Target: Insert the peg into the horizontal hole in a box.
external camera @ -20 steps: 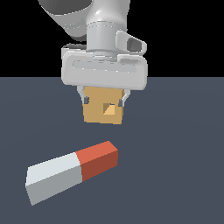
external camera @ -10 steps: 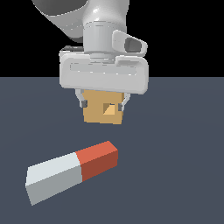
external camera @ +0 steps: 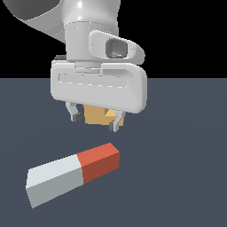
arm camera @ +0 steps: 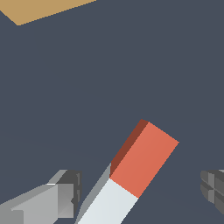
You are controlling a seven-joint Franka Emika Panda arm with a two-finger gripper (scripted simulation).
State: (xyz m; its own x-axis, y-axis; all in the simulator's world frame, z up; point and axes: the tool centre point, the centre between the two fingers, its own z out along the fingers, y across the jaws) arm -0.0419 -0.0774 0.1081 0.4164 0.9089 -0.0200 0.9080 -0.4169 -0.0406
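Gripper: the gripper (external camera: 96, 119) has come forward and down over the last second, so it now fills more of the exterior view and covers most of the box (external camera: 98, 114)
Fingers: spread wide and holding nothing; in the wrist view one finger (arm camera: 65, 192) and the other finger (arm camera: 213, 189) stand on either side of the peg, neither touching it
Peg: the peg (external camera: 73, 173) lies flat on the dark floor (external camera: 186, 168), in the same spot and at the same angle as a second ago, red end toward the box, grey-white end toward the exterior view's left
Box: behind the gripper, only a strip of its tan face showing between the fingers; one corner (arm camera: 48, 9) appears at the edge of the wrist view
Hole: partly hidden by the gripper now, though it was fully visible a second ago
Meaning: the approach looks under way, with the open fingers lining up over the peg; no grasp yet
Next: probably further descent, then closing across the bar's width
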